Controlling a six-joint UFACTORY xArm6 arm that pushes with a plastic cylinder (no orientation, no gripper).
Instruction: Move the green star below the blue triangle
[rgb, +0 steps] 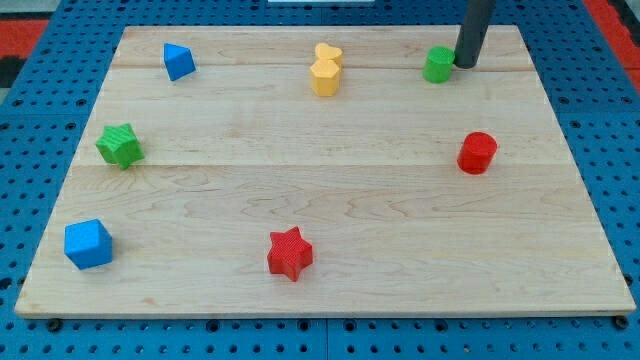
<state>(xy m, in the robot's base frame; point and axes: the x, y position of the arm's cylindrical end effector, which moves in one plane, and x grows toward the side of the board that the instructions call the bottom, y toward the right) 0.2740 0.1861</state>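
The green star (120, 146) lies near the board's left edge, at mid height. The blue triangle (178, 61) lies above it and a little to its right, near the view's top left. My tip (465, 64) is far away at the view's top right, right beside a small green block (437, 65), touching or almost touching its right side.
A yellow heart (328, 53) and a yellow block (324, 78) sit together at top centre. A red cylinder (477, 153) is at the right. A red star (290, 253) is at bottom centre. A blue cube (88, 244) is at bottom left. The wooden board (320, 200) lies on blue pegboard.
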